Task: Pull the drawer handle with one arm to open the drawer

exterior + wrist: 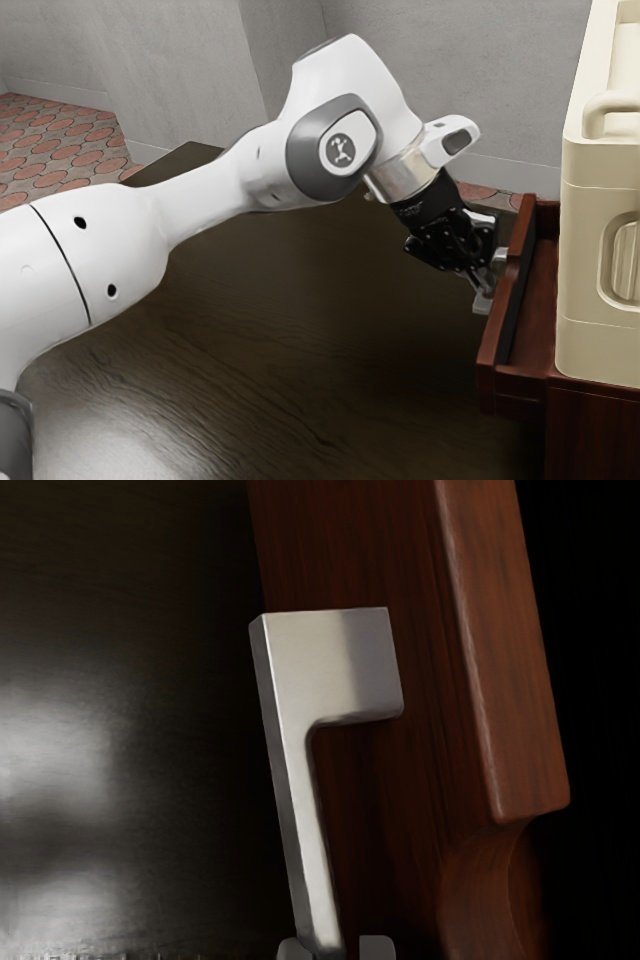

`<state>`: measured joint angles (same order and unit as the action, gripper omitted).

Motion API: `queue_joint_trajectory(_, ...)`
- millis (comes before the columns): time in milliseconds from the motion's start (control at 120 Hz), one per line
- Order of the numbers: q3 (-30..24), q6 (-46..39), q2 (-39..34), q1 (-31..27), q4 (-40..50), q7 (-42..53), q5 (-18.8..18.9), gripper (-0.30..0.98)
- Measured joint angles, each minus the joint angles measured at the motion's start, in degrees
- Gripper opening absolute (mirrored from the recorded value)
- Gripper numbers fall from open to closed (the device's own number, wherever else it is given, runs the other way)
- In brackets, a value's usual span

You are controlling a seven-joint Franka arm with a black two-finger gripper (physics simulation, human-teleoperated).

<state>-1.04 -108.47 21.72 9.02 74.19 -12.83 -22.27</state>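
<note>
Here comes the white arm (130, 240), sweeping in from the lower left of the exterior view, over the dark table (260, 330). Right of centre, the hand (485, 290) angles down at the handle (300, 810), and whether it's clenched on the metal or released, I can't tell. The handle's squared end block sits mid-frame in the wrist view, its bar running to the bottom edge.

And look how it ought to handle: smooth, rigid metal, probably a little slippery, with no give in it. The place to take it is the straight length of the bar, clear of that bent end, squeezed squarely from both sides. Behind it, right of centre in the exterior view, the wooden drawer (493, 350) stands partly out already! Stiff, moderately heavy, I'd judge, and wanting a steady pull straight out; a sideways tug could bind it or twist the grip loose.

Beyond its front, at the right edge, the cream case (600, 150) rides on the cabinet (590, 430), and grey walls (480, 60) close off the top.
</note>
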Motion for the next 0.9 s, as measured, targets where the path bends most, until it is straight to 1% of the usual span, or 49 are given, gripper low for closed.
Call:
queue_joint_trajectory(242, 1.75, 1.67, -2.51, -0.23, 2.26, -0.39, 0.56, -0.1)
queue_joint_trajectory(900, 1.93, 3.86, -4.86, -2.91, 4.46, 0.15, 2.54, -0.1)
